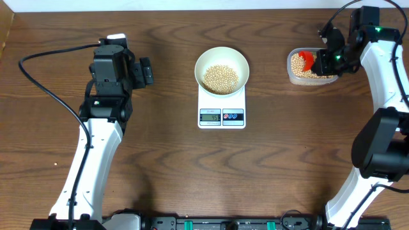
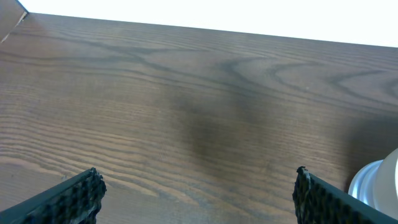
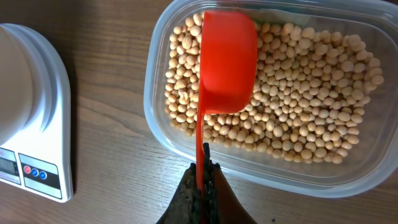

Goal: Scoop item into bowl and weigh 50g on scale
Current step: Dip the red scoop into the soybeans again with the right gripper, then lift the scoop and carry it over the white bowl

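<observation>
Right gripper (image 3: 203, 180) pinches shut on the handle of the red plastic scoop (image 3: 227, 62), its cup within the clear plastic tub (image 3: 153, 99) over small tan beans (image 3: 298, 112); left gripper (image 2: 198, 193) gapes wide, empty, above brown wooden table (image 2: 186, 93).

scale (image 1: 222, 116): mid-table (image 1: 166, 160), between my arms
bowl (image 1: 203, 61): on the scale, behind its display; beans (image 1: 220, 78) inside
tub (image 3: 261, 171): right of the scale, more beans inside
scoop (image 3: 227, 62): over the tub's beans, handle in my right gripper (image 3: 204, 177)
left gripper (image 2: 198, 176): left of the bowl, well apart
</observation>
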### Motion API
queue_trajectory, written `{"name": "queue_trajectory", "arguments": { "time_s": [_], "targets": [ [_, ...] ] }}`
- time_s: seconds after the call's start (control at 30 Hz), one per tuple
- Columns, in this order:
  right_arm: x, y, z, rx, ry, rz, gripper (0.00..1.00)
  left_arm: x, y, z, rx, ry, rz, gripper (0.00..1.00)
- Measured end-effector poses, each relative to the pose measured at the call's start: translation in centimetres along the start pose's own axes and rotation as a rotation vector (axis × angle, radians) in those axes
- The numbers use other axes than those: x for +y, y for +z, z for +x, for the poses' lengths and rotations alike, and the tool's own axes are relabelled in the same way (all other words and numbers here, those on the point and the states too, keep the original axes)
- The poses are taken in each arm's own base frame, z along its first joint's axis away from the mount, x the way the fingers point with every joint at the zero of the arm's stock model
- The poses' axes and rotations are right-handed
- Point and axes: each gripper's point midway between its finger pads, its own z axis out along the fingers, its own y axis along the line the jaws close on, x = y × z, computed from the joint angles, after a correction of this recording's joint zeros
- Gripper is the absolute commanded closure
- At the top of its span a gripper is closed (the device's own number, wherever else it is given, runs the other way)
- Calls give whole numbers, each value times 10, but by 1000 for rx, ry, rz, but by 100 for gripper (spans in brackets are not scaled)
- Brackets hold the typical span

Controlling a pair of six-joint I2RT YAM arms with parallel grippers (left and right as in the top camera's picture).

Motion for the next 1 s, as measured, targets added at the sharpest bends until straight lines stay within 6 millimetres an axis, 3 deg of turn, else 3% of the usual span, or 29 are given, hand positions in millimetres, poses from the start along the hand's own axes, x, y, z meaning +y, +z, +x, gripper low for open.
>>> {"name": "queue_trajectory", "arguments": {
  "time_s": [0.13, 0.43, 0.8, 1.0],
  "targets": [
    [-6, -4, 0, -12, 25, -21, 99, 0, 0, 0, 0, 0, 0, 1],
    [-56, -27, 12, -59, 163, -52, 99, 0, 0, 0, 0, 0, 0, 1],
    [-29, -33, 3, -117, 109, -228, 99, 0, 0, 0, 0, 0, 0, 1],
    [-21, -48, -1, -181, 114, -367, 99, 0, 0, 0, 0, 0, 0, 1]
  ]
}}
